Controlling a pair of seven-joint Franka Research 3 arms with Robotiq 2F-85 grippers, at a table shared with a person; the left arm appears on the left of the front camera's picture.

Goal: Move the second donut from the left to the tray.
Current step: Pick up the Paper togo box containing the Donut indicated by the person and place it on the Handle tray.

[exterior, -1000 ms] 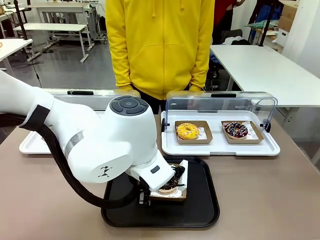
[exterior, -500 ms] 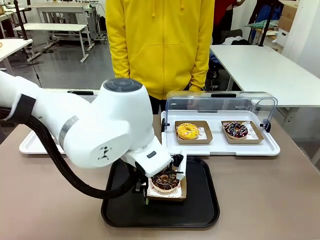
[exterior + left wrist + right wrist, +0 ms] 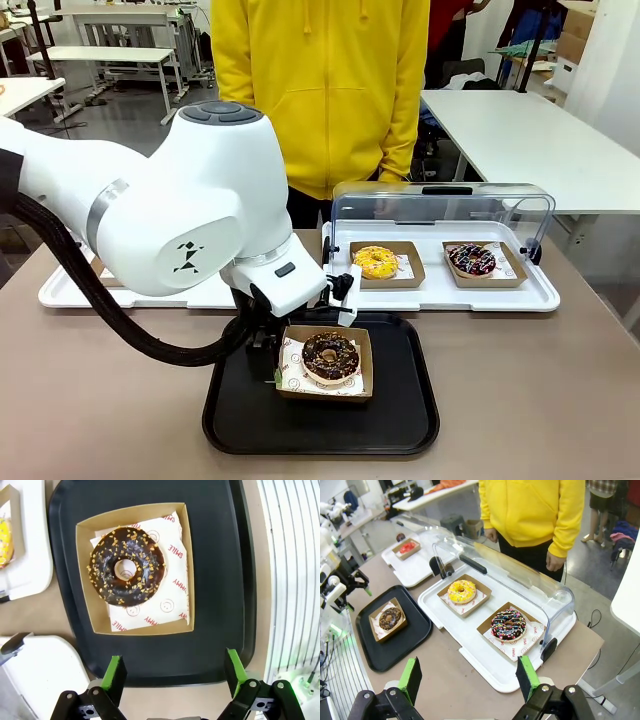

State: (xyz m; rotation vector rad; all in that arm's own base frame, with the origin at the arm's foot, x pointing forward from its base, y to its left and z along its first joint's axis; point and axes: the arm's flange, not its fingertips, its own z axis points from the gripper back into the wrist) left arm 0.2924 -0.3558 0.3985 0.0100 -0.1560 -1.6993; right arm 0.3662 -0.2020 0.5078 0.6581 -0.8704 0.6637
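- Dark chocolate-glazed ring donut (image 3: 127,568), small square brown cardboard tray (image 3: 98,625): light, soft, sticky glaze; grip cardboard walls.
- Large flat black rectangular plastic tray (image 3: 220,580): beneath.
- Left tool (image 3: 175,672): open, empty.
- Right tool (image 3: 470,677): open, empty.

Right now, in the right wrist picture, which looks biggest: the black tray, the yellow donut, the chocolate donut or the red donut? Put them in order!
1. The black tray.
2. The yellow donut.
3. The chocolate donut.
4. The red donut.
The red donut sits farthest from the camera, so it may only look smallest.
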